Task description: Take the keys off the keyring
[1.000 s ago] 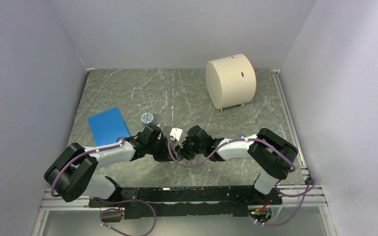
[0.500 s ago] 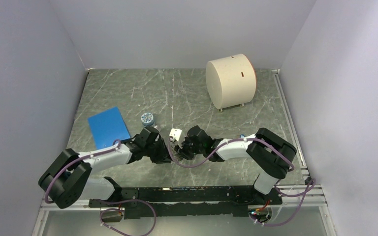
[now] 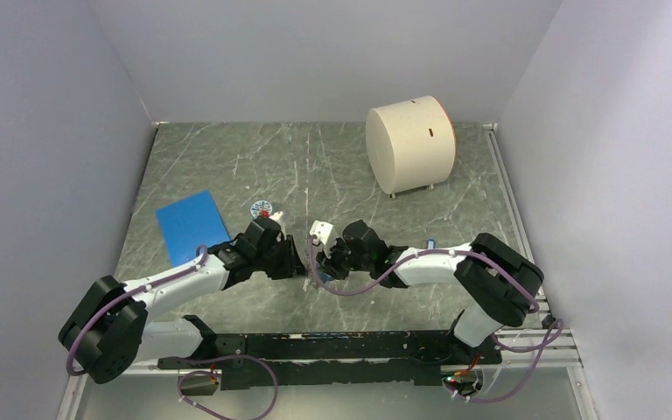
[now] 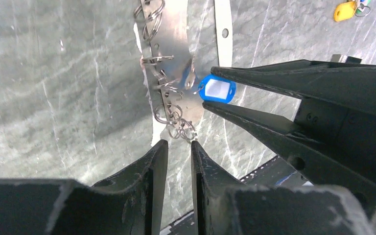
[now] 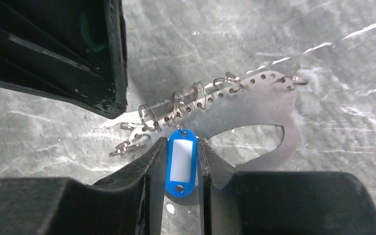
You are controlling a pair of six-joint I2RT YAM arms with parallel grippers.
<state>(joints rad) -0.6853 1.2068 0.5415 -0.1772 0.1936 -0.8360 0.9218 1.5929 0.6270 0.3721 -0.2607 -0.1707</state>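
Right tool [image 5: 182,143] is clamped on the blue key [image 5: 181,164], its two fingers pressed against the long sides of the plastic head, which has a white label window. The key's top end hangs from one of the small split rings [image 5: 178,108] on the keyring [image 5: 254,110], a flat, curved piece of silver metal with a row of holes along one edge. Several more wire rings are threaded through those holes. The keyring lies flat on the marble-patterned table [image 3: 227,166], between the two arms and near the front edge.

Left tool [image 4: 178,144] faces the right one from the other side. Its fingers stand narrow, with a thin gap through which the table shows. A cluster of rings at the end of the keyring sits just past its fingertips, and whether any ring is pinched I cannot tell.

Seen from the left wrist, a yellow key [image 4: 344,10] lies on the table well apart from the keyring, with a small wire ring at its end.

Farther back on the table are a flat blue pad [image 3: 192,226], a small round patterned jar [image 3: 262,210] just beside it, and a large cream cylinder [image 3: 409,144] lying on its side.
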